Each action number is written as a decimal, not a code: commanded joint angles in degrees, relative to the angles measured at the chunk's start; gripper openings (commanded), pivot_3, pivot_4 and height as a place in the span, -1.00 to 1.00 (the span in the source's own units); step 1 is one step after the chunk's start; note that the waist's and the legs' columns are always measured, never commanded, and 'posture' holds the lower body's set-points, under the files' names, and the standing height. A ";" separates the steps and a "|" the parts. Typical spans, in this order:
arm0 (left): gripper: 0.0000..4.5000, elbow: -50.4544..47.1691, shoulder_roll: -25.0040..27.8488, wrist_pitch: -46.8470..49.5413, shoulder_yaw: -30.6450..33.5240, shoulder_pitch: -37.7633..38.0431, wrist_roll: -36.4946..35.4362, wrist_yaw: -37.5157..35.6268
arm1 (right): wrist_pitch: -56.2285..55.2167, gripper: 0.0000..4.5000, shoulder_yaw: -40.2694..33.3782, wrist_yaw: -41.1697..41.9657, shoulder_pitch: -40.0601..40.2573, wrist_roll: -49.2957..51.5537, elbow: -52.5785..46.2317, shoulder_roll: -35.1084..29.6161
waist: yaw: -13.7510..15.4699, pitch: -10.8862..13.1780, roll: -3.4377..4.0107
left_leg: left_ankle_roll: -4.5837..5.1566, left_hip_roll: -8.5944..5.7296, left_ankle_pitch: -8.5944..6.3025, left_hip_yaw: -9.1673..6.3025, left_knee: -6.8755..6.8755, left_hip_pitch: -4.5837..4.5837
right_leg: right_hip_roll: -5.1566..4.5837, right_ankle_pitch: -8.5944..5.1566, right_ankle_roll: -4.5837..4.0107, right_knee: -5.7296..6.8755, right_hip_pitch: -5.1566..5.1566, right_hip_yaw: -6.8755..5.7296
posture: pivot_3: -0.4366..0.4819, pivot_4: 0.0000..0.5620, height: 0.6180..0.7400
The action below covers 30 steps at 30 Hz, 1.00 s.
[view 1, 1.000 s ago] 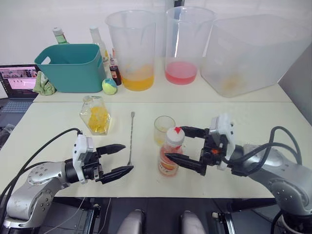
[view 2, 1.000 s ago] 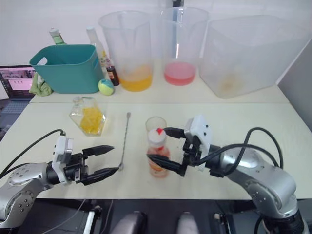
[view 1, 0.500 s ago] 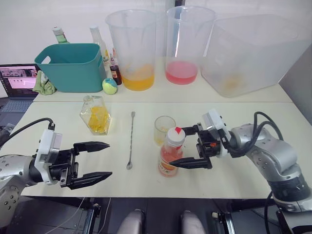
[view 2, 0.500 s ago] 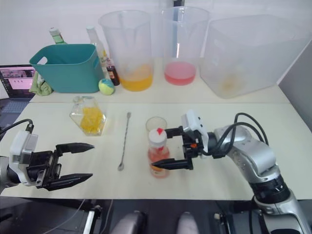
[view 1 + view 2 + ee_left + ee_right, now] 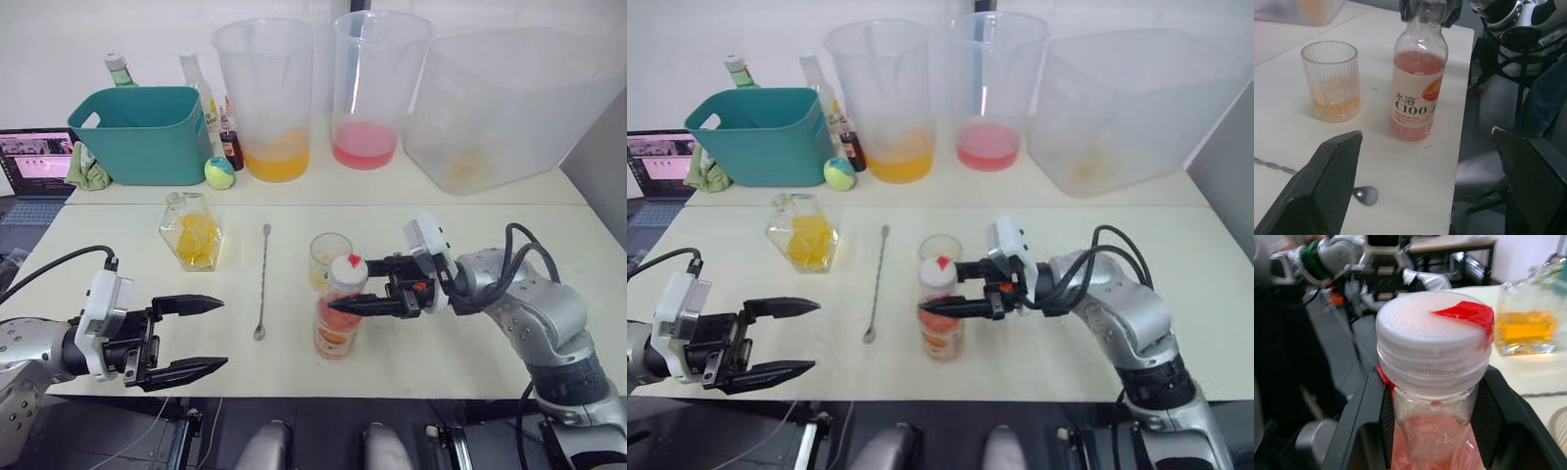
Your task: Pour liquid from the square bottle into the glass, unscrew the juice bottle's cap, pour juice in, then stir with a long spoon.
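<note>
From the left eye view, the juice bottle point(image 5: 335, 318) stands upright near the middle of the table, its long axis vertical, just in front of the glass point(image 5: 329, 259). The right gripper point(image 5: 345, 299) comes in from the right and closes on the bottle's neck just under the white cap point(image 5: 349, 271). The left gripper point(image 5: 201, 336) hangs wide open and empty, well to the left of the bottle. The spoon point(image 5: 263, 282) lies between them, its stem running near to far. The square bottle point(image 5: 193, 231) sits far left of it.

In the left wrist view, the ribbed glass point(image 5: 1333, 80) holds a little orange liquid; the smooth plastic bottle point(image 5: 1416, 87) is just beside it.

In the right wrist view, the ridged cap point(image 5: 1436, 343) with its red mark sits above the black fingers point(image 5: 1362, 417) flanking the neck. Unscrewing probably needs the left gripper to reach the cap.
</note>
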 commanded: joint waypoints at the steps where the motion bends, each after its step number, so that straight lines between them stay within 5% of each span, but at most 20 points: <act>1: 1.00 -0.87 -0.65 -1.35 -0.17 -0.24 0.43 0.51 | 3.04 -0.31 -4.18 -13.71 0.77 2.63 -10.62 2.87 | -0.03 0.00 0.00 | -0.01 0.00 0.00 0.01 -0.02 -0.01 | -0.01 0.01 -0.02 0.06 -0.07 0.05 | -0.05 -0.47 0.83; 6: 1.00 -0.75 -0.67 -1.17 -1.08 -1.07 0.45 0.98 | 10.03 -0.31 0.26 -32.73 8.60 -1.40 -21.46 8.10 | 0.07 -0.02 -0.04 | -0.04 -0.05 0.01 0.04 -0.16 -0.02 | -0.05 0.02 -0.04 0.14 -0.22 0.12 | -0.05 -0.47 0.83; 12: 1.00 0.60 -0.26 -1.50 -1.91 -2.66 0.90 0.20 | 12.05 -0.31 3.48 -37.17 13.16 -2.72 -22.37 9.25 | -0.04 -0.03 -0.05 | -0.06 -0.09 0.03 0.26 -0.20 0.08 | 0.02 0.02 -0.04 0.26 -0.33 0.36 | -0.05 -0.47 0.83; 14: 1.00 1.26 -0.22 -1.69 -2.17 -3.09 1.07 -0.19 | 11.72 0.14 3.36 -37.41 13.25 -2.12 -22.38 9.59 | -0.07 -0.03 -0.06 | -0.07 -0.07 0.03 0.28 -0.20 0.14 | 0.05 0.02 -0.04 0.27 -0.27 0.37 | -0.05 -0.47 0.83; 20: 1.00 3.18 -0.42 -2.89 -3.04 -3.67 2.25 -1.89 | 8.68 0.99 -2.11 -27.95 11.86 4.17 -20.07 5.84 | -0.12 -0.03 -0.06 | -0.06 -0.04 0.03 0.30 -0.20 0.14 | 0.09 0.02 -0.04 0.26 -0.24 0.37 | -0.05 -0.47 0.83; 26: 1.00 4.00 -0.14 -3.66 -3.22 -3.72 2.77 -2.97 | 2.66 0.99 -1.58 -5.91 8.59 5.33 -8.68 -0.76 | -0.24 -0.02 -0.07 | -0.06 0.09 0.03 0.44 -0.19 0.20 | 0.24 0.03 -0.04 0.06 -0.05 0.34 | -0.05 -0.47 0.83; 30: 1.00 5.18 0.87 -4.53 -1.62 -2.71 3.97 -4.26 | -5.81 0.99 4.77 8.08 0.35 -2.73 5.60 -0.89 | -0.69 -0.02 -0.08 | -0.06 0.37 0.03 0.57 -0.19 0.24 | 0.47 0.10 -0.17 -0.07 0.02 0.30 | -0.05 -0.47 0.83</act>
